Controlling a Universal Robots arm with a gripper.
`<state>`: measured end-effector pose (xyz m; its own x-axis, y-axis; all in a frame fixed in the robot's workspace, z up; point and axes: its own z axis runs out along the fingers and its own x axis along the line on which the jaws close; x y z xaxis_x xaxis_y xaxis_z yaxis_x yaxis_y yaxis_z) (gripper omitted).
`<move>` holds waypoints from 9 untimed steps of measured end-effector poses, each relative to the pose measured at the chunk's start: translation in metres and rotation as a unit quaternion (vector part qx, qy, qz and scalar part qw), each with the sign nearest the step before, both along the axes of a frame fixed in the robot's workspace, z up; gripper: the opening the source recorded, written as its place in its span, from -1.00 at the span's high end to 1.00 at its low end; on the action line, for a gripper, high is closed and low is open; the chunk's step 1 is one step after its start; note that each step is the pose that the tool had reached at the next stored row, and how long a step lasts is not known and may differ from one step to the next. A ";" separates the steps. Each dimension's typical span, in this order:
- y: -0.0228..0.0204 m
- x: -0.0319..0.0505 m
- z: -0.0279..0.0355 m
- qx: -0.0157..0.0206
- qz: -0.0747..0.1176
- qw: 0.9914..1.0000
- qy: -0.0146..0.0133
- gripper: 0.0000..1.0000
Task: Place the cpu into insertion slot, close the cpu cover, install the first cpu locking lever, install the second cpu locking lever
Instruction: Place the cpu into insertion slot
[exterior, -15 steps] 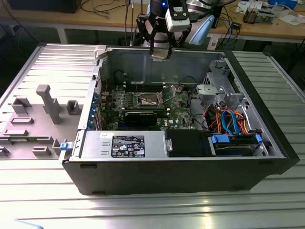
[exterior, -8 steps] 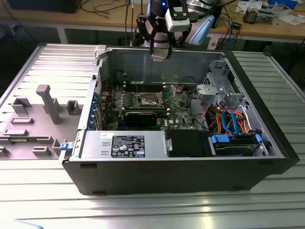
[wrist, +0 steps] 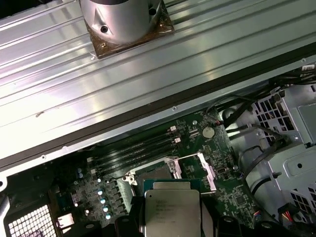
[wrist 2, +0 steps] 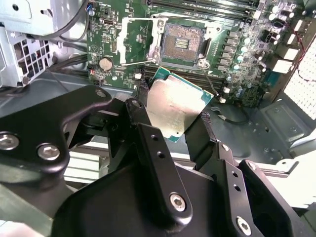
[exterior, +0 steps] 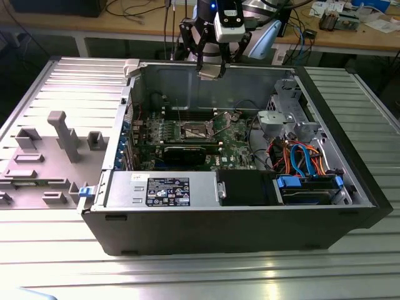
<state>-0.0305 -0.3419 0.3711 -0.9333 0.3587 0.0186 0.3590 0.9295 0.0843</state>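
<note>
My gripper (exterior: 210, 70) hangs above the back wall of the open computer case, shut on the cpu (exterior: 211, 72). In the second wrist view the cpu (wrist 2: 173, 104) is a silver square chip with a green edge, pinched between two black fingers (wrist 2: 140, 112). It is held in the air, apart from the board. The insertion slot (wrist 2: 183, 40) lies open on the green motherboard, its dark centre bare. The cpu cover (wrist 2: 132, 42) stands swung up beside the slot. In the first wrist view the cpu (wrist: 172, 207) hides part of the insertion slot (wrist: 154, 174), with the cpu cover (wrist: 205, 170) raised alongside.
The case (exterior: 350, 212) sits on a ribbed metal table. Inside are a labelled power supply (exterior: 165, 189), a silver drive cage (exterior: 284, 119), orange and blue cables (exterior: 300, 156), a long black expansion card (exterior: 187, 152) and memory slots (wrist: 133, 145). A grey fixture block (exterior: 59, 140) stands at the exterior view's left.
</note>
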 end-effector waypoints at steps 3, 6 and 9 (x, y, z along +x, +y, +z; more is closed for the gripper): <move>0.0000 0.0000 -0.0001 0.000 -0.008 1.000 0.000 -0.09; 0.0000 0.0000 -0.0002 0.000 -0.008 1.000 0.000 -0.09; 0.0000 0.0000 -0.0002 0.000 -0.008 1.000 0.000 -0.09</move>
<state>-0.0305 -0.3419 0.3709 -0.9274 0.3737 0.0186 0.3739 0.9236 0.0843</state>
